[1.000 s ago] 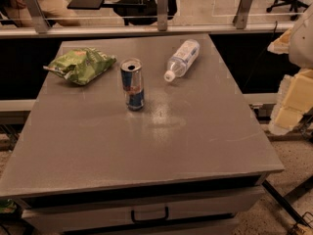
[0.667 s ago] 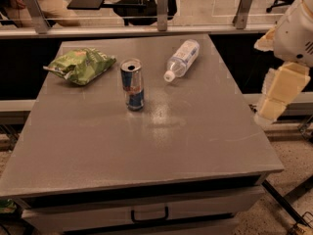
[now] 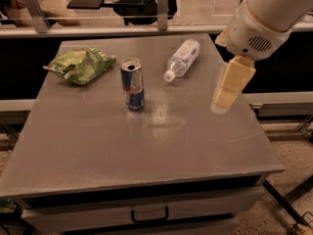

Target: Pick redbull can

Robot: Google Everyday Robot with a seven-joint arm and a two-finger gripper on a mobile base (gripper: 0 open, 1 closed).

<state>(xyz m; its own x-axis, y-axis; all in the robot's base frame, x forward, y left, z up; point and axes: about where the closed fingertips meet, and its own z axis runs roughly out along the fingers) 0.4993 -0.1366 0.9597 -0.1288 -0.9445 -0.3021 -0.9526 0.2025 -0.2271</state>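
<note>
The redbull can stands upright on the grey table, a slim blue and silver can with an open silver top, left of the table's middle. My gripper hangs from the white arm at the right side of the table, above its surface, well to the right of the can and apart from it. It holds nothing that I can see.
A clear plastic bottle with a white cap lies on its side behind and right of the can. A green chip bag lies at the back left. A drawer handle is on the table's front. A rail and chairs stand behind.
The arm and gripper have moved left from the right edge of view to over the table's right side. The can, bottle and bag have not moved.
</note>
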